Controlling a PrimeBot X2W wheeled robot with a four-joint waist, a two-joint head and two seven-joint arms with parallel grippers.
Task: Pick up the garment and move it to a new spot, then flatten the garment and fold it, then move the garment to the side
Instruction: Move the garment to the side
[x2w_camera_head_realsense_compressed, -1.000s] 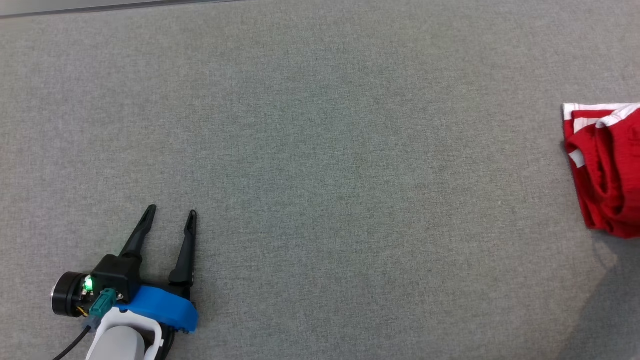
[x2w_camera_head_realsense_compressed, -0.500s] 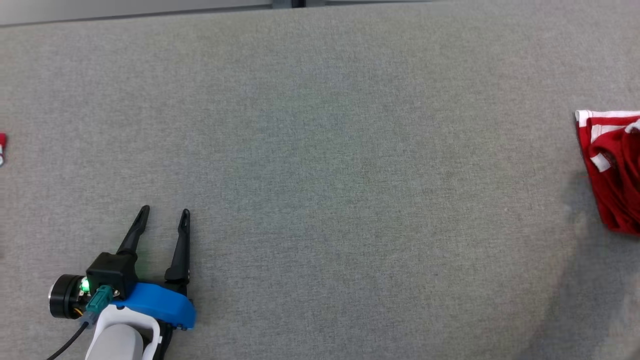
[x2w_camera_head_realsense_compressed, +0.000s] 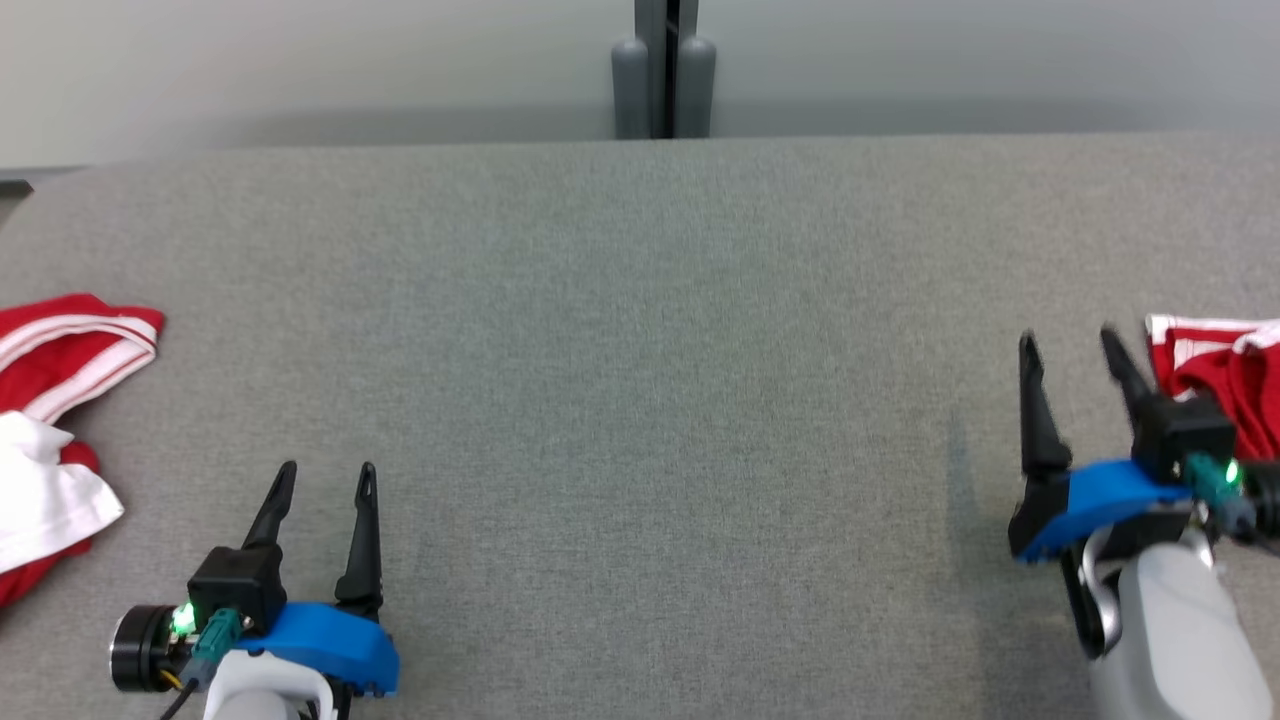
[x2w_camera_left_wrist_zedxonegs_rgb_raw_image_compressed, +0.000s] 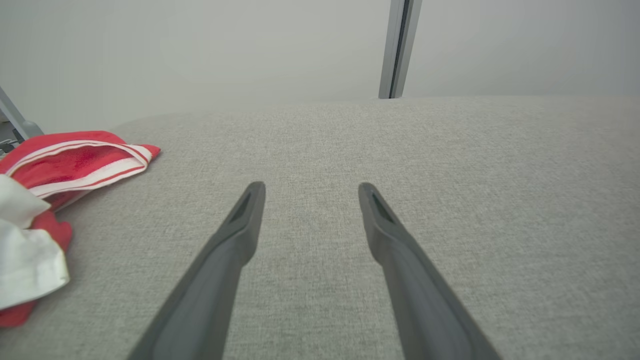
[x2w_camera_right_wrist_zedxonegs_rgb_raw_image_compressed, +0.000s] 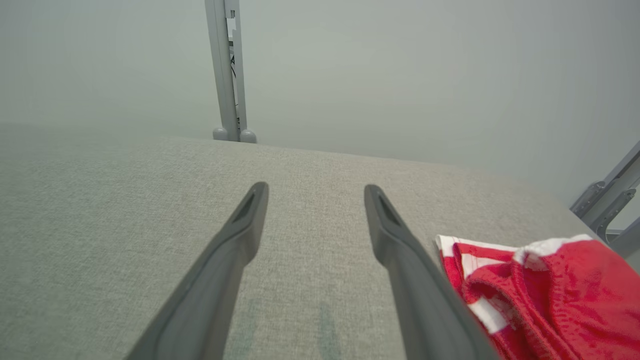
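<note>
Head view: left gripper (x2w_camera_head_realsense_compressed: 327, 470) and right gripper (x2w_camera_head_realsense_compressed: 1068, 342) both spread, empty. The folded red white-striped knit garment (x2w_camera_head_realsense_compressed: 1225, 385) lies at the right edge, just beside that gripper, where a sideways swing could snag and unfold it. Left wrist view: crumpled red-and-white cloth (x2w_camera_left_wrist_zedxonegs_rgb_raw_image_compressed: 75, 160) far left. Right wrist view: garment lower right, outside the fingers (x2w_camera_right_wrist_zedxonegs_rgb_raw_image_compressed: 397, 250).

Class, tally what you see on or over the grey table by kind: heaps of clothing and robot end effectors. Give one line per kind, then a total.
Heaps of red-and-white clothing: 2 (left heap, right heap)
End effectors: 2 (left end effector, right end effector), both open
Total: 4
</note>
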